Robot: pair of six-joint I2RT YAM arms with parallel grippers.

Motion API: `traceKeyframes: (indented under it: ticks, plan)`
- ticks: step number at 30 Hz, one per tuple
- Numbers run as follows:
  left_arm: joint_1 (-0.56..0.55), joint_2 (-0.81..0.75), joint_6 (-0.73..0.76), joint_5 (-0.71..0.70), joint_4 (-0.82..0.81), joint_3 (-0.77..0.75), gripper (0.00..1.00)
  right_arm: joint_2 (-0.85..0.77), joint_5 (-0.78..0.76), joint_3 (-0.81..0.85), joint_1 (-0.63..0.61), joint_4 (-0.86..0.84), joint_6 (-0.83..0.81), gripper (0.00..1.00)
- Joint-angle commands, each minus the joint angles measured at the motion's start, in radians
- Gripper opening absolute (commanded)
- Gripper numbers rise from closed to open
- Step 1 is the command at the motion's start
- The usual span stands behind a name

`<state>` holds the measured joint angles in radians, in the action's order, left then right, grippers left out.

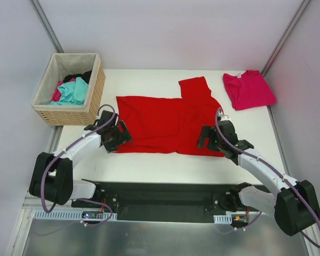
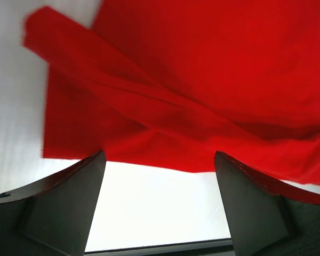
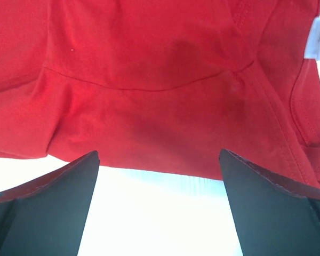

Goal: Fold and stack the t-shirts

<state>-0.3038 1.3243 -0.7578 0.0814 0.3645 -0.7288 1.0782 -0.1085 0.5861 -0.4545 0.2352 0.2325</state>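
Both arms stretch low from the near side, left gripper (image 1: 119,135) and right gripper (image 1: 206,137) spread wide and empty at the near edge of the red t-shirt (image 1: 160,122); bare table (image 1: 165,166) shows between their fingers. Far right, apart, lies the pink t-shirt (image 1: 248,89).

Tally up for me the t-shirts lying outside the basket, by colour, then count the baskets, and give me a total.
Red t-shirt: 1
Magenta-pink t-shirt: 1
Wicker basket: 1
Total: 3
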Motion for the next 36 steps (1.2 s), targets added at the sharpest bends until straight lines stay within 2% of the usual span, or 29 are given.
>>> traceKeyframes:
  ticks: [1,6,21,30,36]
  plan:
    - [0.077,-0.056,0.031,0.052,-0.065,0.058,0.83,-0.06,0.061,-0.032,0.025,-0.063,0.016,0.99]
    - [0.12,-0.043,0.04,0.1,-0.116,0.081,0.83,-0.072,0.098,-0.06,0.054,-0.092,0.025,0.99]
    - [0.131,0.007,0.031,0.112,-0.157,0.085,0.83,-0.115,0.145,-0.104,0.14,-0.059,0.025,0.99]
    - [0.155,0.013,0.017,0.087,-0.159,0.109,0.83,-0.041,0.164,-0.144,0.191,-0.071,0.059,0.99]
    - [0.176,0.047,0.014,0.095,-0.162,0.112,0.82,0.046,0.237,-0.147,0.255,-0.097,0.087,0.99]
